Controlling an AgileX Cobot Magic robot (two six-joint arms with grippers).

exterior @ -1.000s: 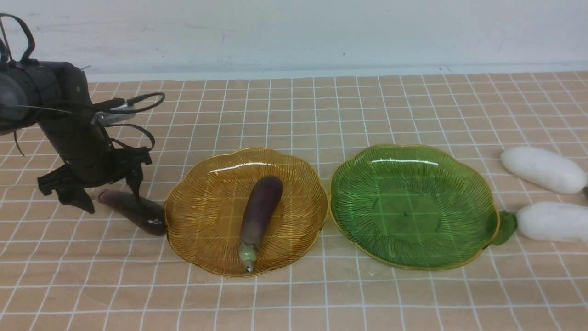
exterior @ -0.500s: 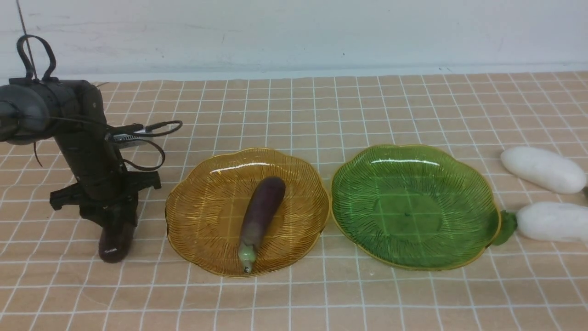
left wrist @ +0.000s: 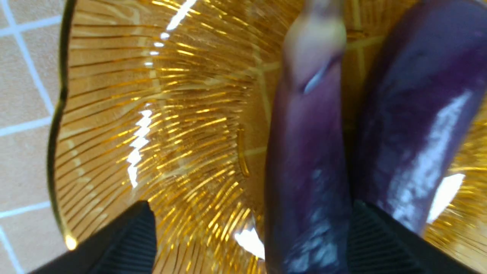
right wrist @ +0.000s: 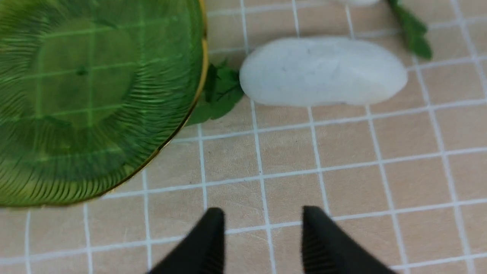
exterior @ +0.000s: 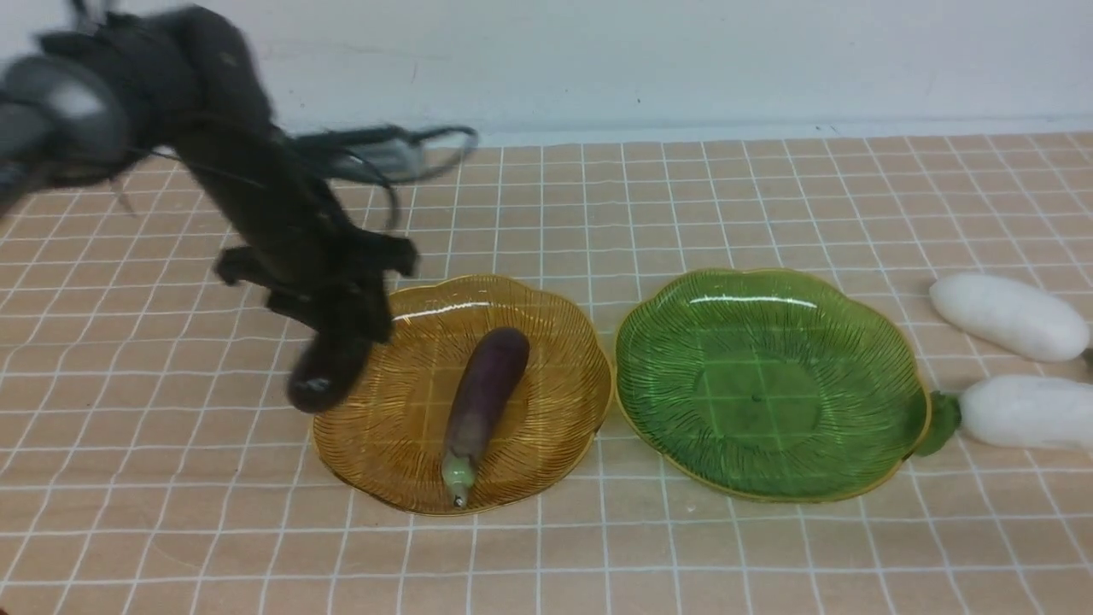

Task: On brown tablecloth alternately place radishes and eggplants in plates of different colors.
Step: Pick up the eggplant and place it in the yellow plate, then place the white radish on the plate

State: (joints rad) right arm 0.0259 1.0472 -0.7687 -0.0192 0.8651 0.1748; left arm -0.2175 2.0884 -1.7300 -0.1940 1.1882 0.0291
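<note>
An amber plate (exterior: 401,461) holds a dark purple eggplant (exterior: 482,401). My left gripper (exterior: 341,320) hovers, blurred, over that plate's left rim with a dark eggplant (exterior: 329,376) hanging under it. In the left wrist view the left gripper (left wrist: 251,205) stands wide open. A dull eggplant with a pale tip (left wrist: 308,160) lies against one finger, and a glossier one (left wrist: 418,114) shows beyond it. The green plate (exterior: 768,384) is empty. Two radishes (exterior: 1008,316) (exterior: 1029,412) lie right of it. My right gripper (right wrist: 262,209) is open over bare cloth short of the near radish (right wrist: 323,72).
The brown tablecloth (exterior: 546,555) covers the whole table up to a pale wall at the back. The two plates nearly touch. The near radish's green leaves (exterior: 939,423) rest against the green plate's rim.
My left arm picked the dark eggplant up off the cloth left of the amber plate and swung it right and up over the plate's rim. Plates and radishes have not moved.
</note>
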